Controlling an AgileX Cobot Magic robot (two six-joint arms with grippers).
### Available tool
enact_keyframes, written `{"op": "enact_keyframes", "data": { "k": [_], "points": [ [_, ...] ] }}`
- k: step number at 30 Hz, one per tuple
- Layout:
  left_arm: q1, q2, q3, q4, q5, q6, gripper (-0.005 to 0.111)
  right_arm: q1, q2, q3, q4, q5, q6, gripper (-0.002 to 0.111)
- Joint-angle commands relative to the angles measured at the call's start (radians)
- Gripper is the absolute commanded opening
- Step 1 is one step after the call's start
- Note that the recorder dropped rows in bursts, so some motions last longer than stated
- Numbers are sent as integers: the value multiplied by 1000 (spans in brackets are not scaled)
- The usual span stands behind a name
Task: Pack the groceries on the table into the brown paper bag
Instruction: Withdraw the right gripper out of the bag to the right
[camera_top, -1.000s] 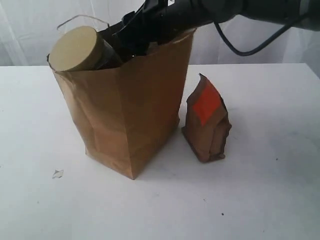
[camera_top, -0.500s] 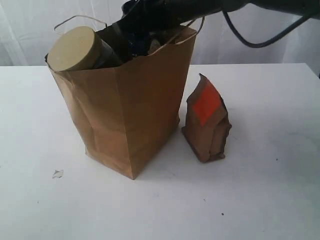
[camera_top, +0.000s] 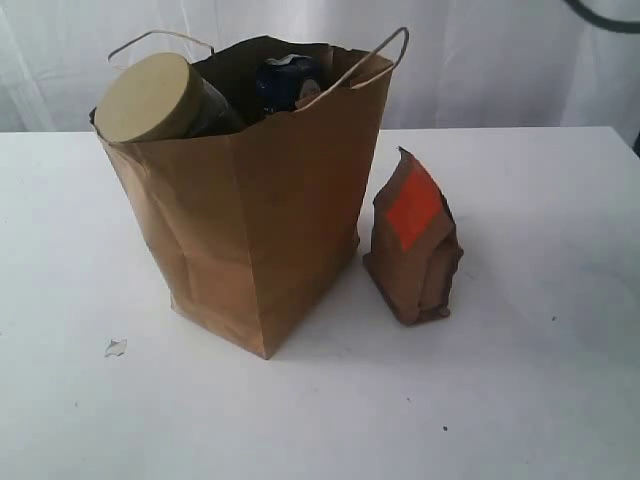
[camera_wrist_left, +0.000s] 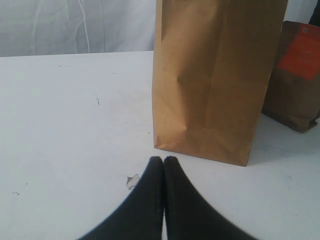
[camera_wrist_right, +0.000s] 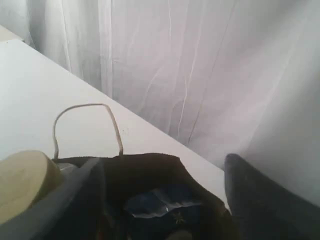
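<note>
Jaws of the left gripper (camera_wrist_left: 163, 161) are pressed together, empty, over the table (camera_wrist_left: 60, 125); the right gripper (camera_wrist_right: 164, 165) is spread wide above the brown paper bag (camera_top: 270, 220), the tan-lidded jar (camera_top: 145, 97) lodged in its mouth, the orange-labelled brown pouch (camera_top: 415, 250) stood just beside it.

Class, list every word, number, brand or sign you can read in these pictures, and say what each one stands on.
No text here can be read.
orange-red label on the brown pouch: a tiny pale mark in the left wrist view, too blurred to read.
blue-and-white carton inside the brown paper bag: pale print, too blurred to read.
tan jar lid: plain.
</note>
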Motion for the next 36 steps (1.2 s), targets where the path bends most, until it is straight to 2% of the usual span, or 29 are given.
{"op": "enact_keyframes", "data": {
  "k": [1,8,20,36],
  "points": [
    [2,-4,3,-1,0,-2,0,-5,-77,-3,8,16,-20,64],
    [2,-4,3,-1,0,-2,0,-5,-184,32,0,84,-20,64],
    [2,-4,3,-1,0,-2,0,-5,-491,320,-11,16,13,64],
    [2,-4,3,-1,0,-2,0,-5,-820,679,-59,28,117,64]
  ]
}}
